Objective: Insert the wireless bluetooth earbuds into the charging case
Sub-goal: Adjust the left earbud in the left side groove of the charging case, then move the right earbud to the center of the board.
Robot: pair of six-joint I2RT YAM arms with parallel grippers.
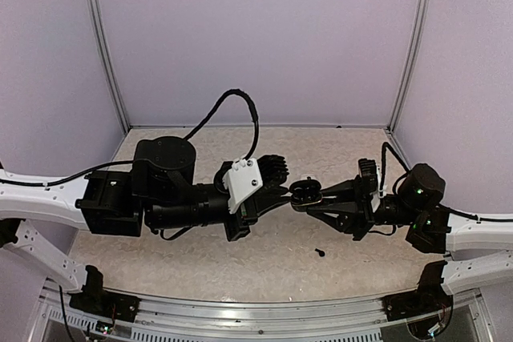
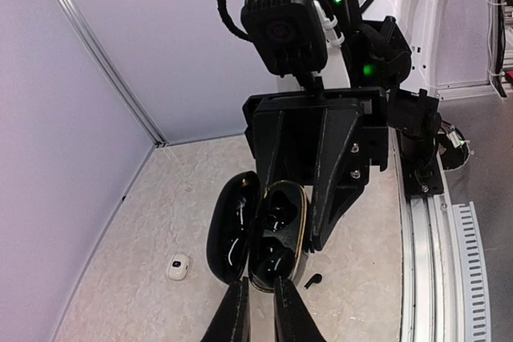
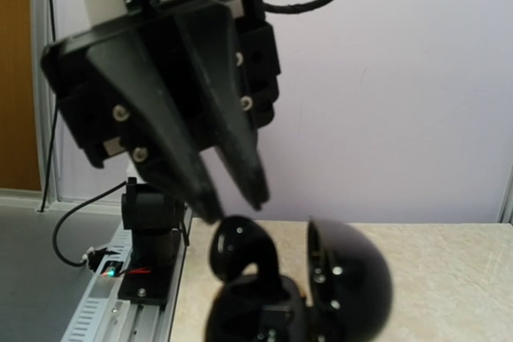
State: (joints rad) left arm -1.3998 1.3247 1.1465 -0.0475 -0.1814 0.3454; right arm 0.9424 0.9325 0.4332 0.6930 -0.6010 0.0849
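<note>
You are partway through. The black charging case (image 2: 264, 234) hangs open above the middle of the tabletop (image 1: 200, 254), clamped in your right fingers (image 2: 329, 198). One black earbud (image 3: 240, 247) stands stem-down in the case and does not look fully seated. Your left fingers (image 3: 240, 167) are drawn together, tips right at that bud's head; you cannot tell whether they pinch it. A second black earbud (image 1: 320, 252) lies loose near the tabletop's front edge, well apart from both sets of fingers. A small white item (image 2: 178, 266) on the tabletop is too small to identify.
</note>
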